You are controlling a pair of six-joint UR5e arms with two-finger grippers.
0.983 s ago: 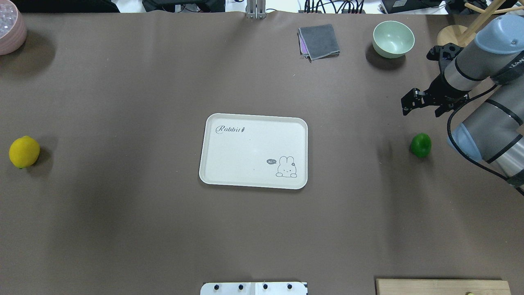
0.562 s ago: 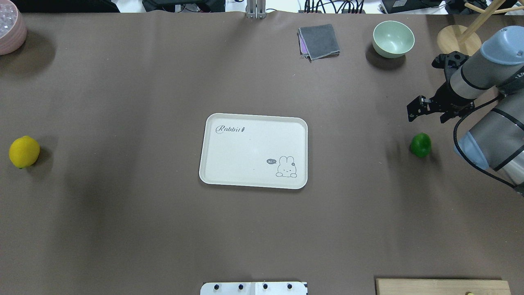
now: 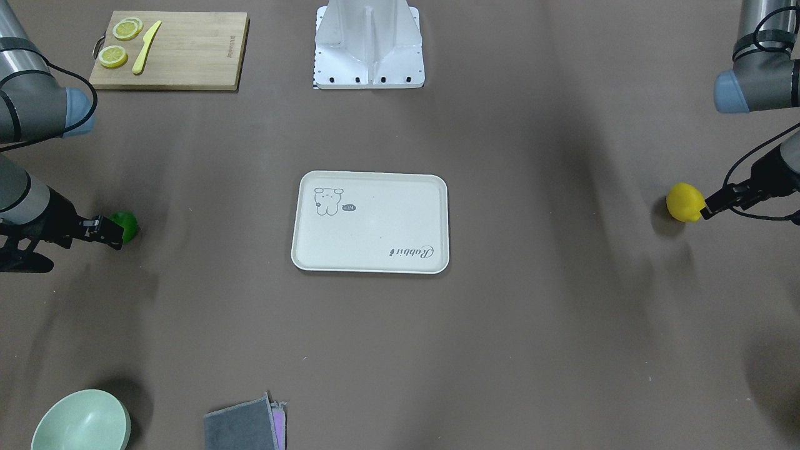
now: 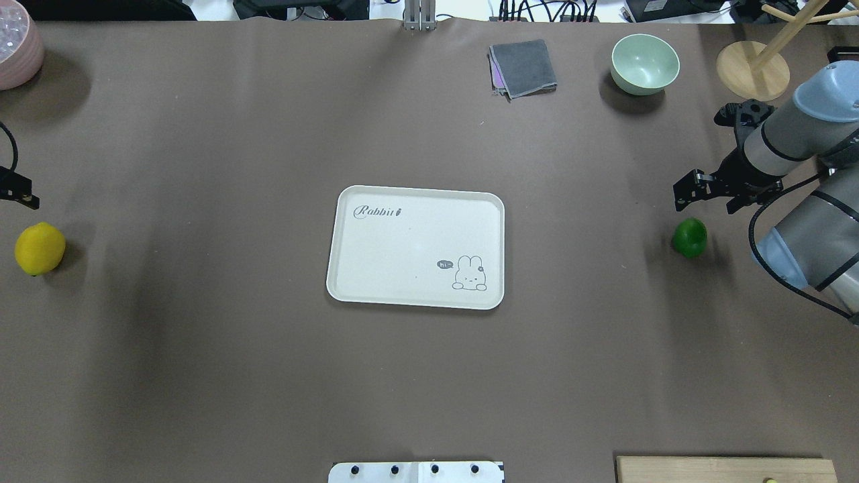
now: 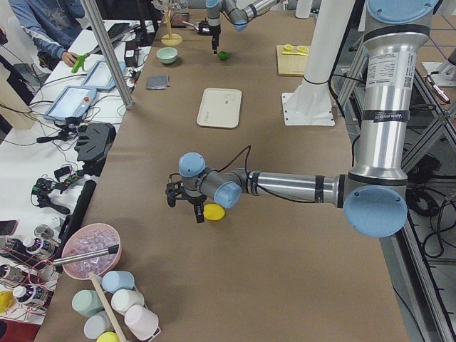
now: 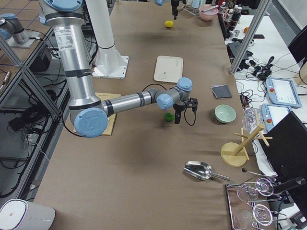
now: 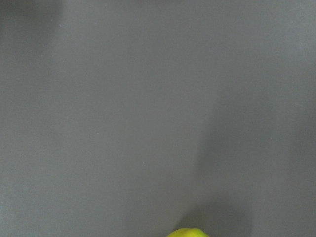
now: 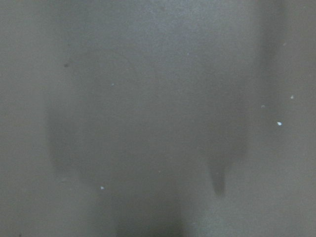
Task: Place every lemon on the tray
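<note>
The yellow lemon (image 4: 40, 249) lies on the brown table at the far left; its tip shows at the bottom edge of the left wrist view (image 7: 187, 233). The green lemon (image 4: 690, 237) lies at the far right. The cream tray (image 4: 349, 282) sits empty in the middle of the table. My left gripper (image 4: 20, 194) is just beyond the yellow lemon (image 3: 685, 202) and looks open. My right gripper (image 4: 686, 191) hovers just beyond the green lemon (image 3: 124, 226), open and empty. The right wrist view shows only table and shadow.
A green bowl (image 4: 645, 64), a folded grey cloth (image 4: 522, 68) and a wooden stand (image 4: 751, 70) stand at the far right. A pink bowl (image 4: 17, 47) is at the far left corner. A cutting board (image 3: 187, 56) with lemon slices lies near the robot base (image 3: 369, 47).
My right gripper has moved back and down toward the green lemon. My left gripper has come into the overhead view at the left edge, by the yellow lemon. Neither lemon has moved.
</note>
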